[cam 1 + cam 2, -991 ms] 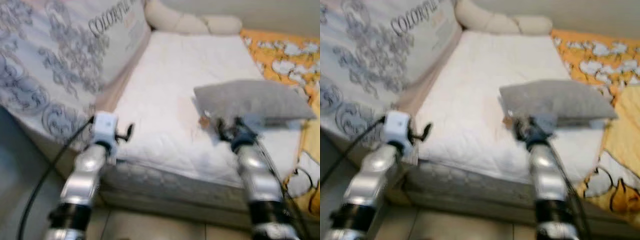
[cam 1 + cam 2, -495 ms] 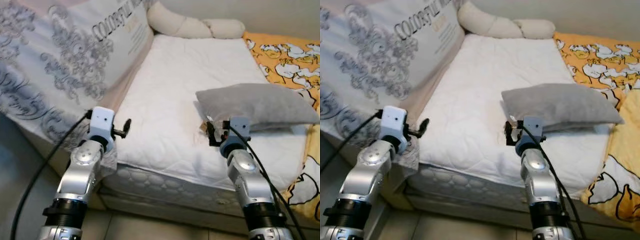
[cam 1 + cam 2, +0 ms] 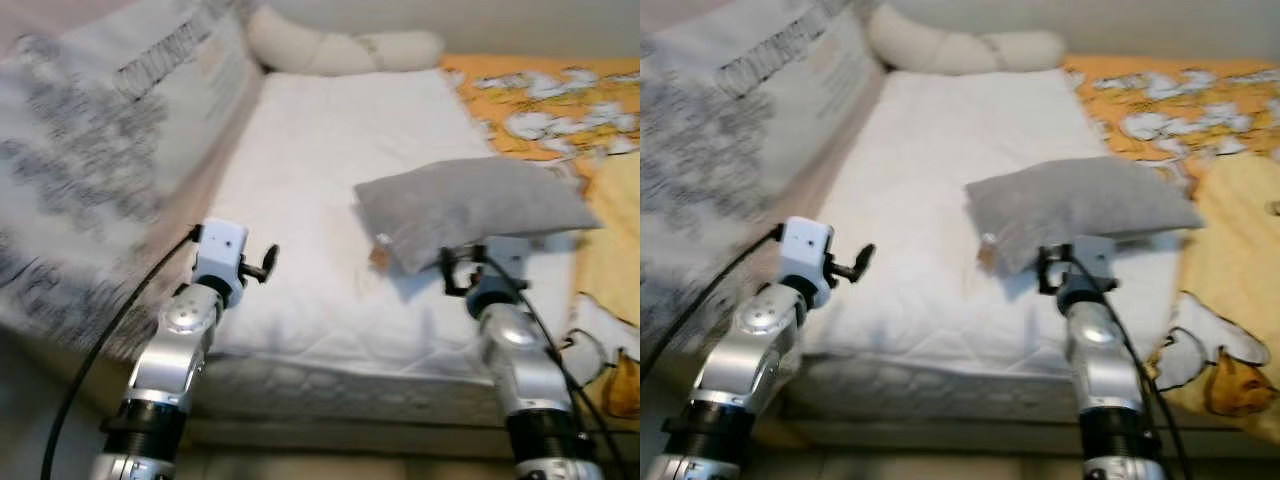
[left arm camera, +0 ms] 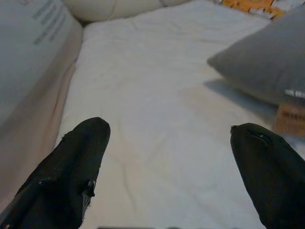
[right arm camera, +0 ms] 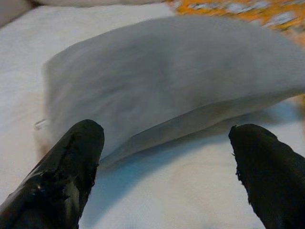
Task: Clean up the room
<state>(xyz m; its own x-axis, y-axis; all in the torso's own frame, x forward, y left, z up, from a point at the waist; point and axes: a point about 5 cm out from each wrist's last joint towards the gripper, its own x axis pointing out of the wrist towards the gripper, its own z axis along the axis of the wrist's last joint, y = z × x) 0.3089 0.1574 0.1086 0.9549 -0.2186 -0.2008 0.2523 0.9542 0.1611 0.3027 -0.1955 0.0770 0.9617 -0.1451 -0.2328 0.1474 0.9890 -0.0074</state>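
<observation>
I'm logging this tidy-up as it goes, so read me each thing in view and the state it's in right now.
grey pillow: lying flat on the mattress, not held.
left gripper: open, empty, over the white mattress.
right gripper: open, empty, facing the grey pillow's near edge.
white mattress: bare, no sheet spread over it.
yellow blanket: spread along the mattress's right side.
cream bolster: lying across the head of the bed.
</observation>
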